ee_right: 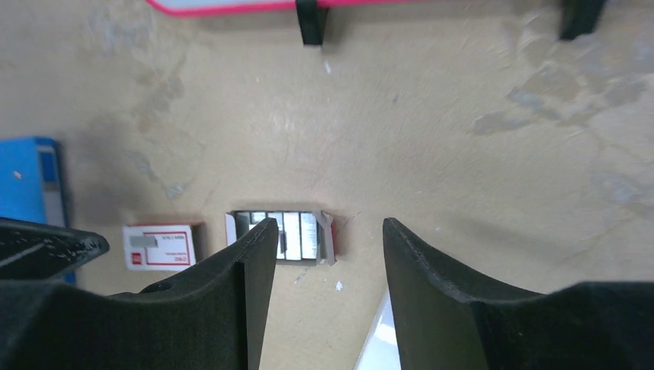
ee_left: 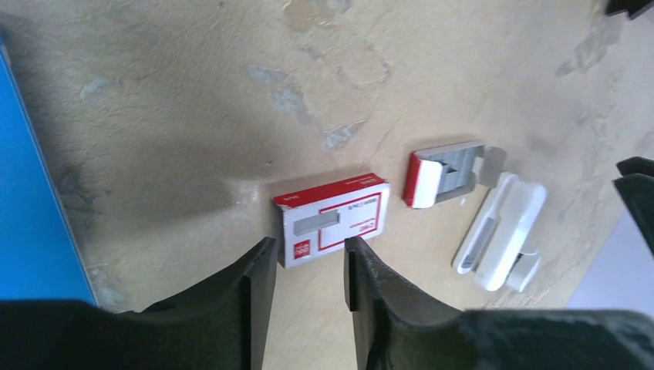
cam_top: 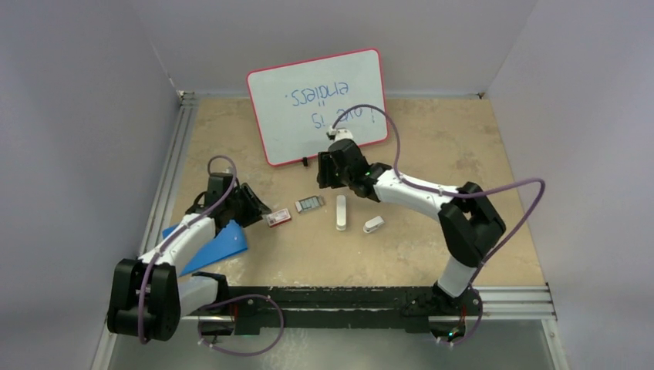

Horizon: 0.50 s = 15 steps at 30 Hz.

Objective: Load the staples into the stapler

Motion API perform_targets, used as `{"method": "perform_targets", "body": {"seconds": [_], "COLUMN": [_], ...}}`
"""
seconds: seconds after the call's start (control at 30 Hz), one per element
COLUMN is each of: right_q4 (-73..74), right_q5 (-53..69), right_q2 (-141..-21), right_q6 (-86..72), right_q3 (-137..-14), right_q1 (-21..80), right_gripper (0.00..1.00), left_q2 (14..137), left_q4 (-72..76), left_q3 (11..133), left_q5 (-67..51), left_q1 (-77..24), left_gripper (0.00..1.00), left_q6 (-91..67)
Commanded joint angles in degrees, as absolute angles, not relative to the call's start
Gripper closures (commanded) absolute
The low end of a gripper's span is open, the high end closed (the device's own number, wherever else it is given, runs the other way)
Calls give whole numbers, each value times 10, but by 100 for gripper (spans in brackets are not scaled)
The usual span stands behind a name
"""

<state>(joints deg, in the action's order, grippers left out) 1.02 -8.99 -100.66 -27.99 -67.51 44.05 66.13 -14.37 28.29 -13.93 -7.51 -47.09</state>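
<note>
Right wrist view shows the right tool open over the staples; a skewed pinch could scatter strips.

- The staples: silvery-grey strips packed side by side in a shallow grey tray with a red end, lying flat and uncovered on the tabletop. They sit ahead and to the right of the left end effector, and just ahead of the right end effector, where one finger partly hides them
- Their red box, with a white label, lies flat apart from the tray, right at the left end effector's fingertips but not gripped
- The stapler: slim, white and elongated, lying flat with a grey metal strip along one long side. It is just beside the tray, farther right of the left end effector
</note>
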Motion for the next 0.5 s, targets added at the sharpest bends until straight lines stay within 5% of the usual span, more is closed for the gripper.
{"method": "perform_targets", "body": {"seconds": [0.0,0.3,0.37,0.47], "right_q4": [3,32,26,-16], "right_q5": [-154,-112,-103,-110], "right_q2": [-943,-868,-846,-799], "right_q6": [-312,-358,-366,-363], "right_q3": [-654,-554,-523,-471], "right_q1": [425,420,420,421], "right_gripper": [44,62,55,28], "left_q2": [628,561,545,541], "left_q4": [-179,-142,-96,-62], "left_q3": [323,334,313,289], "left_q5": [-133,-269,-322,-363], "left_q1": [-73,-103,-114,-127], "left_gripper": [59,43,32,27], "left_q6": [-461,-419,-414,-409]}}
